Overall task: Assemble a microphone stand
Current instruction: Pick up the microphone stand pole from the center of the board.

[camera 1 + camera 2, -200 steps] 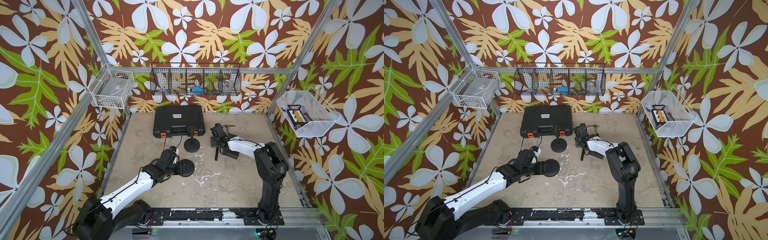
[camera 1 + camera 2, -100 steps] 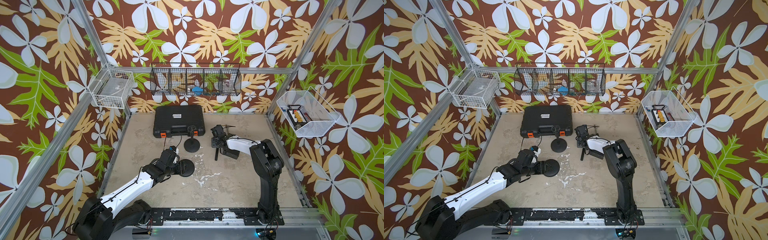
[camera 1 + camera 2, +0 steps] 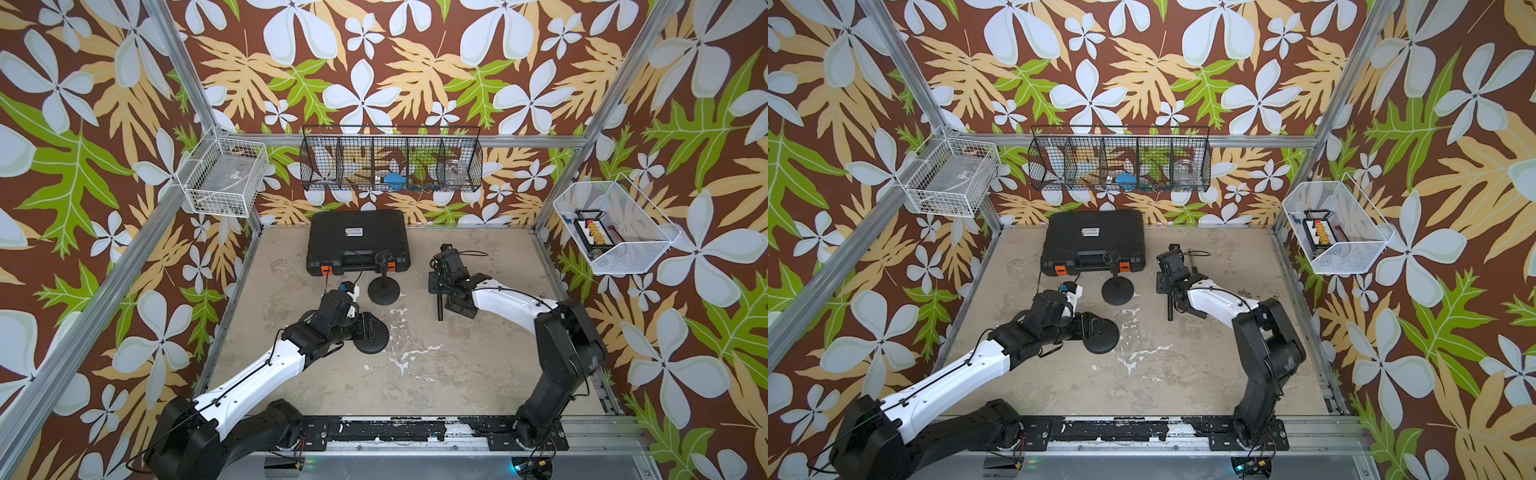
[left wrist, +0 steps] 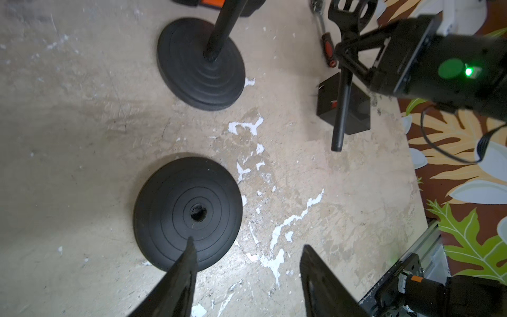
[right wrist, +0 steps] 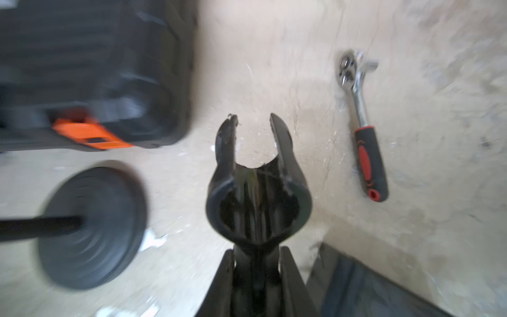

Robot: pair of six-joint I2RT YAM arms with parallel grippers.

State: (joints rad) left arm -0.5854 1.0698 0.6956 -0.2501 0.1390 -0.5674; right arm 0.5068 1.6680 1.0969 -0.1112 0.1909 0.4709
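1. The black case (image 3: 374, 245) at the back of the table (image 3: 457, 374) carries a white label (image 3: 354, 232). Its print is too small to read. 2 orange latches sit on the case's front edge.
2. The loose base (image 4: 188, 212) is a flat black disc with concentric rings and an open hole at its centre. It lies flat on the table in front of the finished stand.
3. The finished stand (image 3: 384, 291) has the same ringed base with an upright rod and a clip on top. It stands just in front of the case.
4. The pole (image 4: 341, 109) is a thin black rod topped by a U-shaped microphone clip (image 5: 258, 189). It hangs roughly upright over a small black box (image 4: 359, 109), well apart from the loose base.
5. The right gripper (image 5: 258, 252) is clamped on the pole just below the clip.
6. The left gripper (image 4: 247, 243) has its jaws spread and holds nothing. 1 finger lies over the loose base's rim.
7. A ratchet wrench (image 5: 362, 129) with a red-and-black handle lies flat near the right gripper.
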